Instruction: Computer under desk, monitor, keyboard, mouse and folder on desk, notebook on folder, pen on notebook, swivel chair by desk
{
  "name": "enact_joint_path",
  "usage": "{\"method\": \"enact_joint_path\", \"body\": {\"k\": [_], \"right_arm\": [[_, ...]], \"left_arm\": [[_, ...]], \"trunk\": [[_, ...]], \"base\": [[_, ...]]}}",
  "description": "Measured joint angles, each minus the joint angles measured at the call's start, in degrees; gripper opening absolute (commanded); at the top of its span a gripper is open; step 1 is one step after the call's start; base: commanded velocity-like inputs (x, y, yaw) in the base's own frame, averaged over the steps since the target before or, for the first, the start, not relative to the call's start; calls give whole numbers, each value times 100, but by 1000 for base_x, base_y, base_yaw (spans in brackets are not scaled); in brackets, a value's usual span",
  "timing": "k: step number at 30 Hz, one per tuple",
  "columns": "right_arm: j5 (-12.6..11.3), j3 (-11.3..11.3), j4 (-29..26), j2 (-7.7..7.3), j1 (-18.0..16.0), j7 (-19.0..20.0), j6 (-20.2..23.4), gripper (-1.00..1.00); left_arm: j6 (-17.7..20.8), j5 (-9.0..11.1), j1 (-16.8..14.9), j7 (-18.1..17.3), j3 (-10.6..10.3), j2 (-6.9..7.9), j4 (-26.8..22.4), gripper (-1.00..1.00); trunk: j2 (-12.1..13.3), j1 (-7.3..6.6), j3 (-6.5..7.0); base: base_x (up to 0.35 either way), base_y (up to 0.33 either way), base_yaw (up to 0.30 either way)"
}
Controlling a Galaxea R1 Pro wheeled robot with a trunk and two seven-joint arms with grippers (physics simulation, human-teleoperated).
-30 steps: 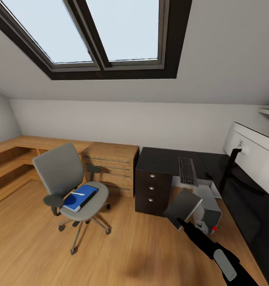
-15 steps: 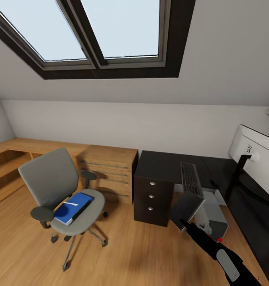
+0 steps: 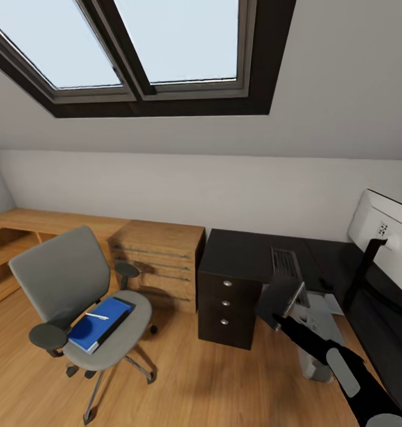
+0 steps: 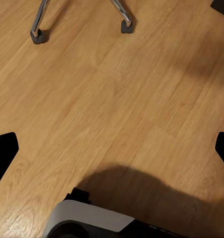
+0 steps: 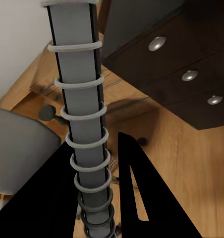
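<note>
Notebook (image 3: pixel 279 298) is off the desk, in the air, held in the right gripper (image 3: pixel 278 320) in front of the desk's drawer unit (image 3: pixel 226 302), tilted, grey cover toward the head camera. Right wrist view: the notebook's ring spine (image 5: pixel 80 99) runs between the two black fingers (image 5: pixel 137 198), so the gripper is pinching the notebook along the binding. Folder (image 3: pixel 100 323) lies flat on the swivel chair (image 3: pixel 70 284) seat, with the pen (image 3: pixel 97 316) lying on top of it. The chair stands on the wood floor (image 3: pixel 195 379), well apart from the desk (image 3: pixel 242 252), in front of the oak chest (image 3: pixel 159 261). Keyboard (image 3: pixel 287 264) is on the black desk top, just behind the held notebook in the head view. Monitor (image 3: pixel 385 237) is on the desk at the far right, white back toward the camera, stand partly visible. Computer (image 3: pixel 319 332) sits on the floor under the desk, partly hidden by the right arm. Left gripper (image 4: pixel 112 148): fingertips (image 4: pixel 3 151) at opposite edges of the left wrist view, spread wide, nothing between them, pointing down at bare floor near two chair castors (image 4: pixel 37 35). Skylight (image 3: pixel 165 41) sits in the sloped ceiling above the chest.
</note>
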Motion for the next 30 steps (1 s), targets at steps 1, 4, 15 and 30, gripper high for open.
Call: {"method": "enact_joint_path", "body": {"k": [1, 4, 15, 30], "right_arm": [[-9, -1, 17, -29, -147, -87, 130, -100], [45, 4, 199, -104, -391, -216, 281, -100], [7, -6, 813, -216, -594, 68, 493, -100], [66, -19, 1000, -262, -591, 1593, 501, -100]], "left_arm": [[-1, 1, 0, -3, -6, -1, 51, 100], [-2, 2, 0, -6, -12, -1, 108, 100], [-11, -6, 0, -55, -15, -2, 152, 100], [-12, -2, 0, -264, -22, -7, 156, 100]], "trunk": [[1, 0, 1], [1, 0, 0], [0, -1, -1], [0, -1, -1]], "base": [[122, -1, 0], [79, -1, 0], [83, 51, 0], [255, 157, 0]]}}
